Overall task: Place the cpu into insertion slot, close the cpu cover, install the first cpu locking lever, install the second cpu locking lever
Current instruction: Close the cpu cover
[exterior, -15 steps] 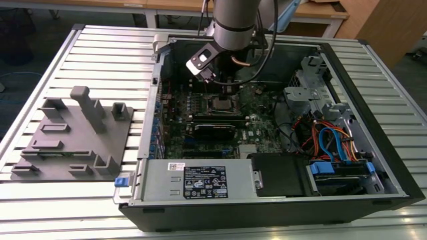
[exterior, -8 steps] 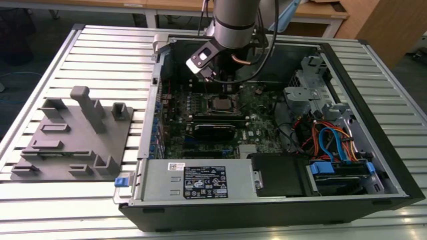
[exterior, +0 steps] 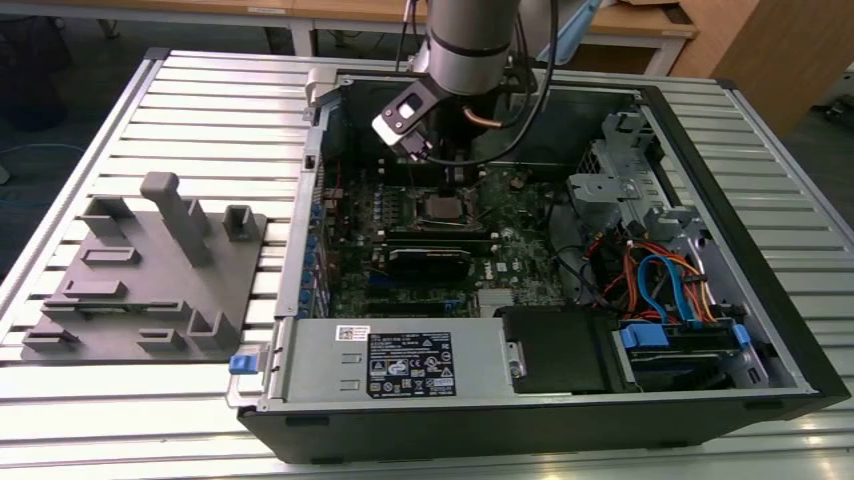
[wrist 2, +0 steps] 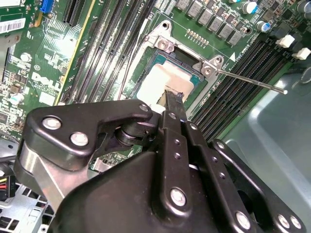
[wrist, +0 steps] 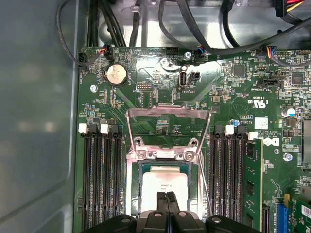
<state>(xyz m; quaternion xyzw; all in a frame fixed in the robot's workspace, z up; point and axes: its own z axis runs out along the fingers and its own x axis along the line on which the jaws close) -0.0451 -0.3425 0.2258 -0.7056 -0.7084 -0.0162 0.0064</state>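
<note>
Claw clenched, fingertips pressed together with nothing between them, right at the chip. Chip lay seated in the socket on the green board. Cover was flipped open.

We see one grey robot arm entering at the top centre of the exterior view and pointing almost straight down. Its wrist sits just above the middle of the frame. The dark gripper hangs below it, close to the picture's centre. In both wrist views we see the gripper's two slim black fingers pressed flat together with no gap, reaching out from a black jointed linkage.
</note>
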